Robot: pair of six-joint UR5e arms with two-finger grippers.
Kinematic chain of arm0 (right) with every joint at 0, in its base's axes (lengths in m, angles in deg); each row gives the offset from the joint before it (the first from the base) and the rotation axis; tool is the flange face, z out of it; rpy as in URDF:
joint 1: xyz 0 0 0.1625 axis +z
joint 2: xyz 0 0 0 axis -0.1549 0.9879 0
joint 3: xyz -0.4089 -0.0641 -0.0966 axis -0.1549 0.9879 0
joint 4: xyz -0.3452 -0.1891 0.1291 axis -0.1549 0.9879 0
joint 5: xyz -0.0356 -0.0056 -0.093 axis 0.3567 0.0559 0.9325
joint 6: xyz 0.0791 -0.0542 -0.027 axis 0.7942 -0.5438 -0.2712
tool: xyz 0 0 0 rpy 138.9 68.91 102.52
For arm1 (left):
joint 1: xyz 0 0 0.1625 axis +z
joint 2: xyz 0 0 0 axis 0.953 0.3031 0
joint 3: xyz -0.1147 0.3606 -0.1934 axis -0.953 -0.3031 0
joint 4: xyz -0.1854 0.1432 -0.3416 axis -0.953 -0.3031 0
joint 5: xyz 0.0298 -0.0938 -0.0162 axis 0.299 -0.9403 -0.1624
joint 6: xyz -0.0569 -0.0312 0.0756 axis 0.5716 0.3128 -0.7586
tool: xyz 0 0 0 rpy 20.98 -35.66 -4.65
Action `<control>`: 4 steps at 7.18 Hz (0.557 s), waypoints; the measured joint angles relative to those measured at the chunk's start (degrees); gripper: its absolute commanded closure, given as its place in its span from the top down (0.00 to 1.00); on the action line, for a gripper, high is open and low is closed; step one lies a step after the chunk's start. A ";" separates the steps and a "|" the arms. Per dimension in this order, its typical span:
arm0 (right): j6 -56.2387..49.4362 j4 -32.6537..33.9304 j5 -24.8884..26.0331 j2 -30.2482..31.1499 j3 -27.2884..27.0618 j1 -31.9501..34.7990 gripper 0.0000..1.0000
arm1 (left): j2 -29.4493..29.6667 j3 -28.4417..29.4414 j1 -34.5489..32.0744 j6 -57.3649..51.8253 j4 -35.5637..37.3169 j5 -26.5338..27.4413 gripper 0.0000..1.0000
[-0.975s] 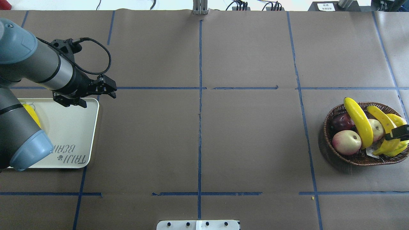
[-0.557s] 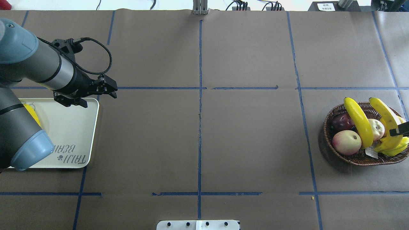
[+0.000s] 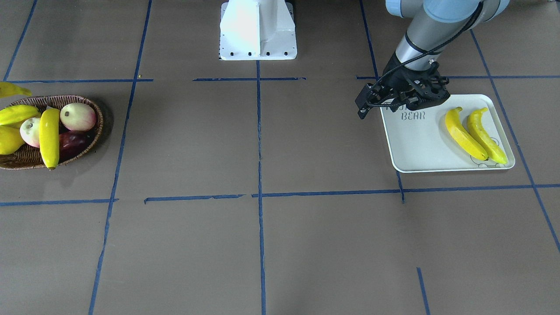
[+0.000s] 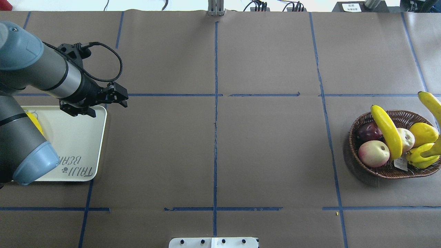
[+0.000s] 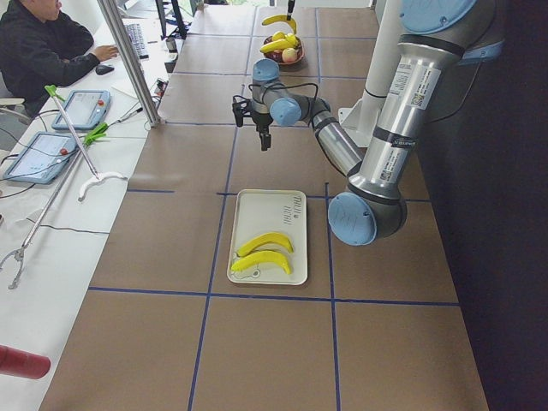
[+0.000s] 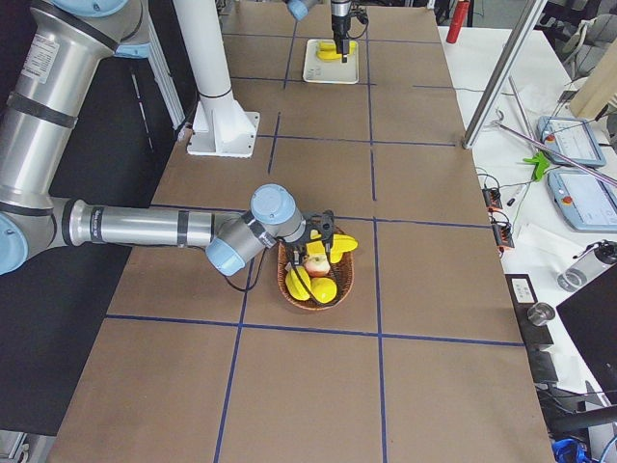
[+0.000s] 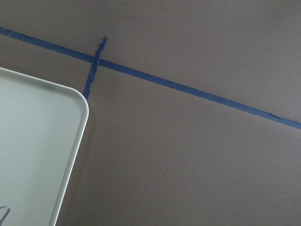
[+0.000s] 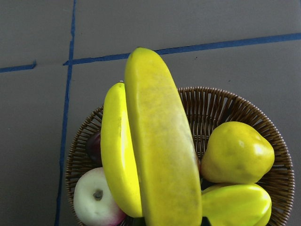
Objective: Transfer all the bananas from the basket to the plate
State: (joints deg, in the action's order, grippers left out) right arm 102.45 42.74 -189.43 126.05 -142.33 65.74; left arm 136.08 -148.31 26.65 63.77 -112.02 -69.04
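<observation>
My right gripper [image 6: 324, 241] is shut on a yellow banana [image 8: 160, 141] and holds it lifted over the wicker basket [image 4: 386, 170]; this banana shows at the overhead view's right edge [image 4: 430, 103]. Another banana [image 4: 387, 132] lies across the fruit in the basket. Two bananas [image 3: 463, 133] [image 3: 485, 135] lie side by side on the white plate [image 3: 420, 144]. My left gripper [image 4: 121, 97] is open and empty, hovering just past the plate's far corner [image 7: 37, 141].
The basket also holds a plump yellow mango-like fruit [image 8: 237, 153], a smaller yellow fruit [image 4: 422, 156], two pale red apples [image 4: 373, 153] and a dark red fruit [image 4: 367, 131]. Blue tape lines cross the brown table. The robot base [image 3: 258, 30] stands at the middle edge.
The right gripper has lifted the banana up out of the basket toward the overhead view's right edge. The left gripper has stayed in place.
</observation>
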 measured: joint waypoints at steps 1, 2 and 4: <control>-0.69 0.36 -2.18 -1.33 -0.69 1.27 0.00 | 0.06 -0.04 0.00 0.02 -0.16 -0.06 1.00; -0.74 2.20 -3.69 -5.00 -1.02 0.84 0.00 | 0.40 -0.04 0.09 0.31 -0.52 -0.11 1.00; 0.04 10.18 -2.22 -15.37 -1.19 -3.14 0.00 | 2.87 0.00 1.57 4.26 -1.20 -0.10 0.99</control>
State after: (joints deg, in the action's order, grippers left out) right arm 102.49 52.92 -191.65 110.68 -143.52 62.60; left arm 138.95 -148.31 28.22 68.02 -113.22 -69.14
